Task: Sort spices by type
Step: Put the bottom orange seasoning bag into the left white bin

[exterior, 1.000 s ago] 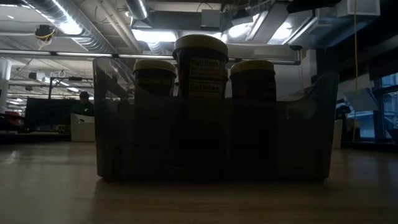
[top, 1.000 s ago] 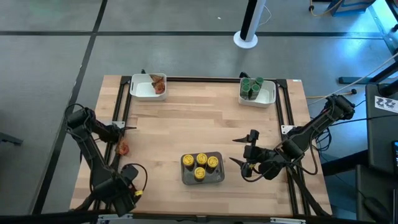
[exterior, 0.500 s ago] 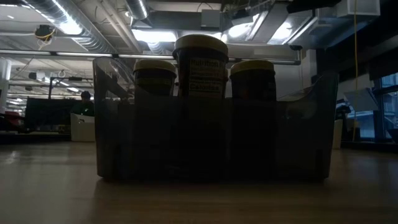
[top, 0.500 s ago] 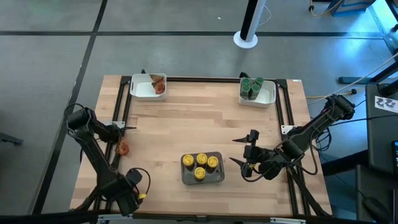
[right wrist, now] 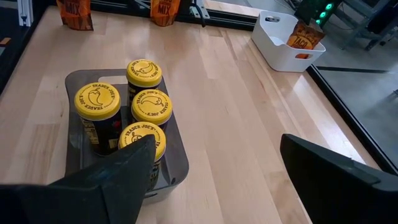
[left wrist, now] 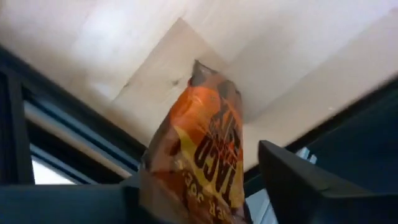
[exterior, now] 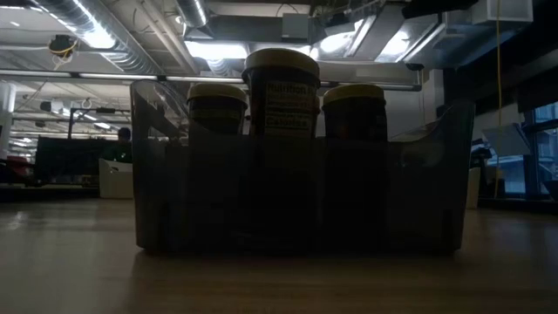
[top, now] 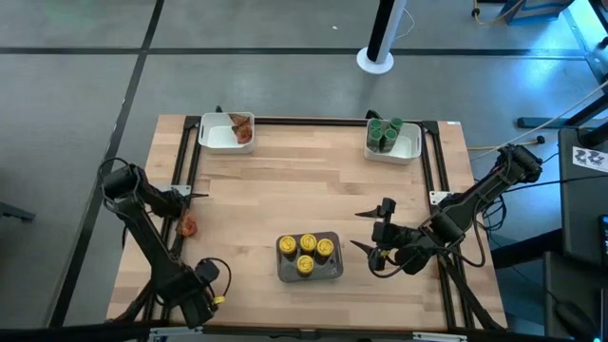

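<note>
the left gripper (left wrist: 199,205) has its fingers (left wrist: 298,186) to either side of a reddish-orange packet (left wrist: 199,149) at the left edge of the bench (top: 313,190) — the gap looks half-closed, but whether they already pinch it i cannot tell. the packet's long axis runs straight out ahead of the fingers. the right gripper (right wrist: 214,180), fingers apart, waits well away beside the grey tray (right wrist: 174,168) of yellow-lidded jars (right wrist: 97,102) — the left arm is plainly nearer.

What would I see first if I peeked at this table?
Probably the four yellow-lidded jars packed in a grey tray near the table's front edge, with the right gripper waiting just beside it. Next, the bright orange packet between the left gripper's jaws at the table's left edge.
</note>
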`<state>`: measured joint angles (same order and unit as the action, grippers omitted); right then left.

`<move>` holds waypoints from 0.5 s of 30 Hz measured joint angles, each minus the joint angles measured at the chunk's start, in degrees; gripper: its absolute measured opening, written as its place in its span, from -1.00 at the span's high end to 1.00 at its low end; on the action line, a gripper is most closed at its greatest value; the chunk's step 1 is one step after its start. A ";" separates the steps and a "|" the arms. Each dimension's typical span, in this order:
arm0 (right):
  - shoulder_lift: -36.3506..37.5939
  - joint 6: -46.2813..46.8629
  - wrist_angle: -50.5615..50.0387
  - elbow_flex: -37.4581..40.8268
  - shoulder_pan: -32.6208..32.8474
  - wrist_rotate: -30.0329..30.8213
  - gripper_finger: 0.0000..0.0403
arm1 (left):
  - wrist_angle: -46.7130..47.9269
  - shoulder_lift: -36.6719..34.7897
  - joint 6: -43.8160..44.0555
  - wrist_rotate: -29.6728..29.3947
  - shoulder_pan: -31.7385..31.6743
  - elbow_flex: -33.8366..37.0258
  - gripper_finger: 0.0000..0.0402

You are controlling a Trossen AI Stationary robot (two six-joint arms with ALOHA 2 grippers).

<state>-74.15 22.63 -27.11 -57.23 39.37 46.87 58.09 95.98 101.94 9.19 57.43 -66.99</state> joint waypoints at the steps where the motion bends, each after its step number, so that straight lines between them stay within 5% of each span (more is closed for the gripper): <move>1: 0.00 0.00 0.00 0.00 -0.02 0.00 -0.71 | -0.41 0.00 -1.37 0.07 -0.11 0.04 0.20; 10: 0.00 -0.11 0.00 0.00 -0.02 0.02 -0.71 | -1.47 0.00 -12.42 0.25 -0.88 0.01 0.93; 15: 0.00 -0.20 0.00 0.00 -0.02 0.09 -0.71 | -0.04 0.00 -14.51 -0.69 -1.31 -0.23 0.97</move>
<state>-74.15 22.43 -27.11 -57.23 39.35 46.96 58.06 95.98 87.43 8.50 56.12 -67.22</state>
